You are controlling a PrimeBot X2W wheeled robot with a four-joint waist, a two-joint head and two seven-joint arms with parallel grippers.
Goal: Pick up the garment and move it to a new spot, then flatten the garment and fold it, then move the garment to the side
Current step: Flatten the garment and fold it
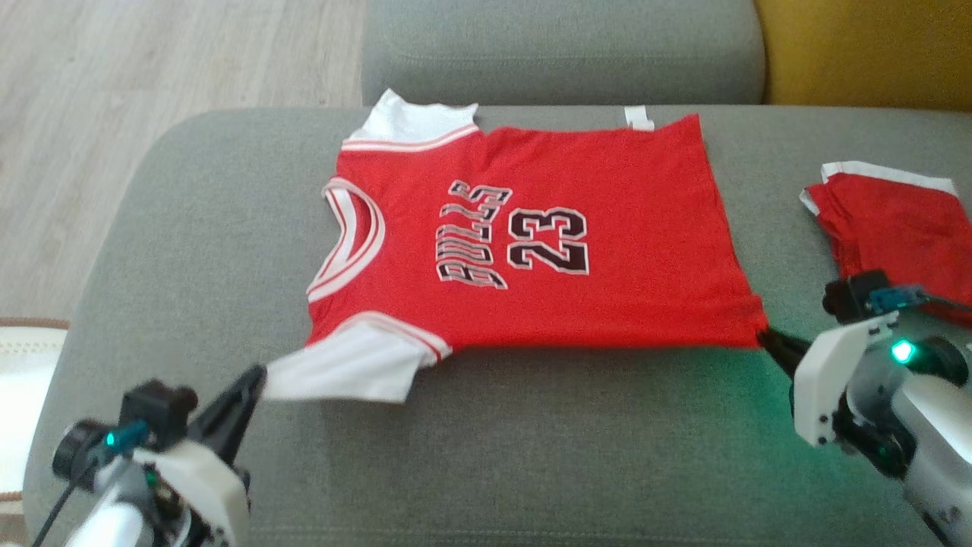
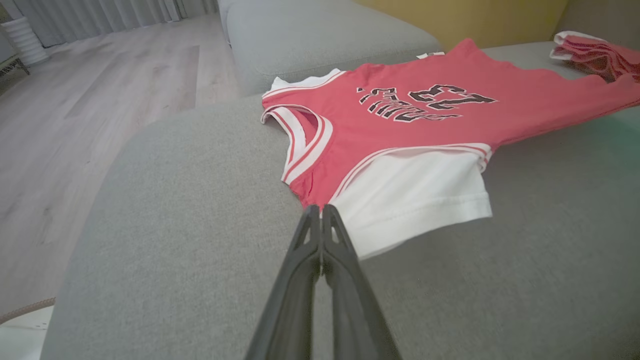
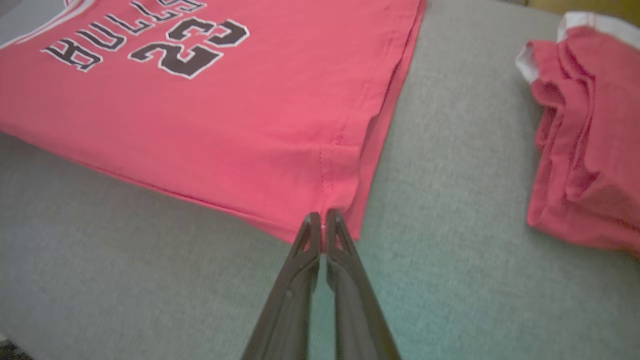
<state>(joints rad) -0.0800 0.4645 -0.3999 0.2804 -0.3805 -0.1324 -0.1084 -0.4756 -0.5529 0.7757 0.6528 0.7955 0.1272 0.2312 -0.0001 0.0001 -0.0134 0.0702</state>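
Pinching sleeve [image 1: 342, 368] with left gripper [image 1: 258, 376], hem corner [image 1: 748, 327] with right gripper [image 1: 767, 336] (jersey [image 1: 531, 251] taut ahead of both); pull evenly, low.

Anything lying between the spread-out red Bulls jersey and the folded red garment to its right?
No: only bare grey sofa fabric separates the red jersey from the folded red garment, plainly shown in the right wrist view.

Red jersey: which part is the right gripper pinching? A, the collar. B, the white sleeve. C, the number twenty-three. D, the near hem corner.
D: the right gripper, fingers closed, pinches the red jersey at its near hem corner, by the side seam.
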